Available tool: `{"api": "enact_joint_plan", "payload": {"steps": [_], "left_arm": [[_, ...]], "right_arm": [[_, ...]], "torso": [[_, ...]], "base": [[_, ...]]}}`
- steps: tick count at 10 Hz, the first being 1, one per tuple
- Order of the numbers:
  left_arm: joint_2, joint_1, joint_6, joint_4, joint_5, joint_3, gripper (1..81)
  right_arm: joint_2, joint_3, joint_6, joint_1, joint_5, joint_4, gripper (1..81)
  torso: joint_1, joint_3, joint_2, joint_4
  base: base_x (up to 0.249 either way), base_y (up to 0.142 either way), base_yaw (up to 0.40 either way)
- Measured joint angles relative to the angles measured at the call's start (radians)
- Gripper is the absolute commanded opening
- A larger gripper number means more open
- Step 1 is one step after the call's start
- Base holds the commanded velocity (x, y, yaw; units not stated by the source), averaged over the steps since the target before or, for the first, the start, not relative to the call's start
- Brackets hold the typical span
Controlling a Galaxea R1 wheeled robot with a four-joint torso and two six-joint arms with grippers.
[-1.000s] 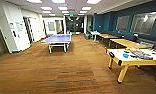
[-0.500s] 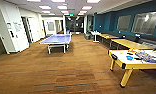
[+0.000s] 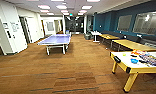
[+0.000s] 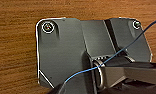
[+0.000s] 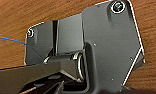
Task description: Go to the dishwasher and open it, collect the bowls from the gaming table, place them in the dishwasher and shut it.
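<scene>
Both pincers: can't tell grip state; gaming table (image 3: 124,60) w/ games at right.

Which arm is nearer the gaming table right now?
Right, likely. The gaming table stands ahead on the robot's right; the right arm hangs over floor on that side, the left arm over floor farther from it.

Brown wood-patterned floor (image 3: 76,72), blue table-tennis table (image 3: 56,39) standing mid-room, white-topped gaming table (image 3: 127,62) on yellow legs at right, colourful board games (image 3: 149,58) (too blurred to identify) lying on it, yellow-topped tables (image 3: 132,45) beyond.
</scene>
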Motion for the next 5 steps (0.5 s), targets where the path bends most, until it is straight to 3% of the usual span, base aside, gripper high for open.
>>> {"api": "enact_joint_plan", "payload": {"steps": [5], "left_arm": [[0.0, 0.0, 0.0, 0.0, 0.0, 0.0, 81.1]], "right_arm": [[0.0, -0.003, 0.0, 0.0, 0.0, 0.0, 81.1]], "torso": [[0.0, 0.0, 0.0, 0.0]], "base": [[0.279, 0.0, 0.0]]}}
